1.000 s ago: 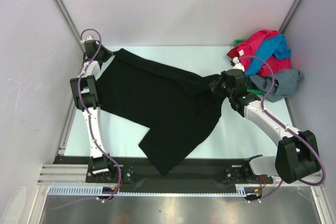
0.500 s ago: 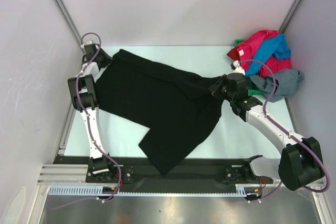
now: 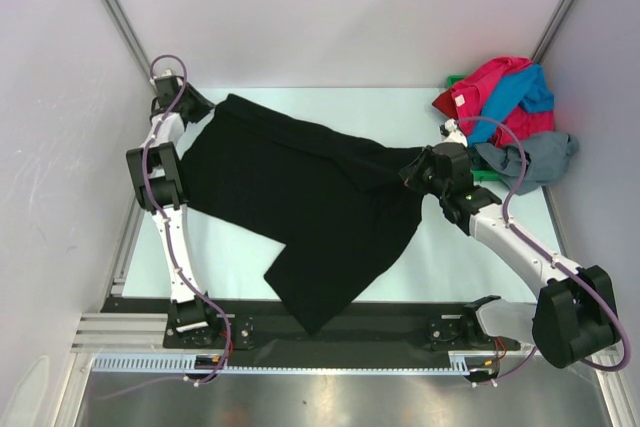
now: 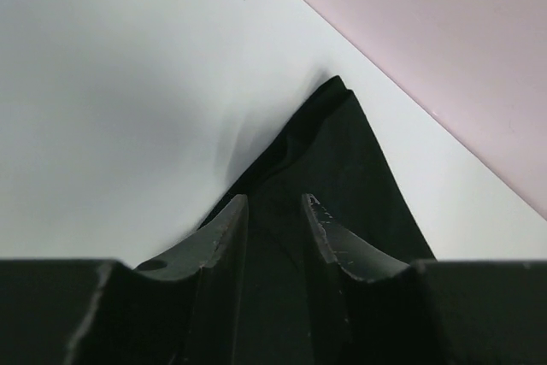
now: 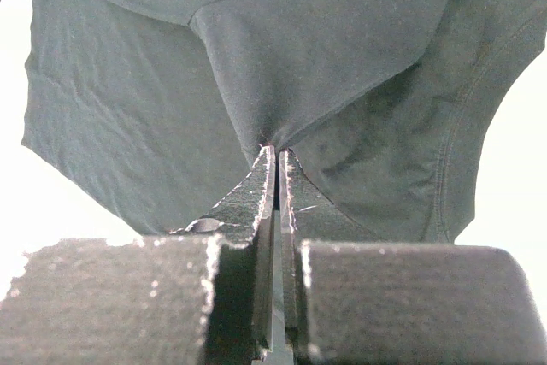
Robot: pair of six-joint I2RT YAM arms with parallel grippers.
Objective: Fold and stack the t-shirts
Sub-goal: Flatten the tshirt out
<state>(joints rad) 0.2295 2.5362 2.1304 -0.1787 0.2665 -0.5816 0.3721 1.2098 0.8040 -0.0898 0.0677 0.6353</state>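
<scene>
Black cloth is the thing being handled: the black t-shirt (image 3: pixel 320 207) lies spread slantwise over the table (image 3: pixel 470 247), and its far-left corner, which a second ago was pinched, is now let go. The left gripper (image 4: pixel 273 203) has parted its fingers to a moderate gap and is closing them again at that corner, which shows between and beyond the fingertips. The right gripper (image 5: pixel 276 153) stays pressed tight on a small fold at the shirt's right edge, the cloth puckering out from the tips. I judge that the spreading is nearly finished on the left side and folding is not yet begun (no fold line is made so far). Some things are hard to read: whether the left fingertips touch the cloth under them I cannot tell, and the shirt's near end hangs over the dark rail, black upon black, so its hem is lost there. Beyond the shirt's right end the red-pink shirt (image 3: pixel 490 82), the blue shirt (image 3: pixel 518 97) and the grey shirt (image 3: pixel 540 157) lie heaped, overlapping, with something green (image 3: pixel 455 80) mostly covered.
</scene>
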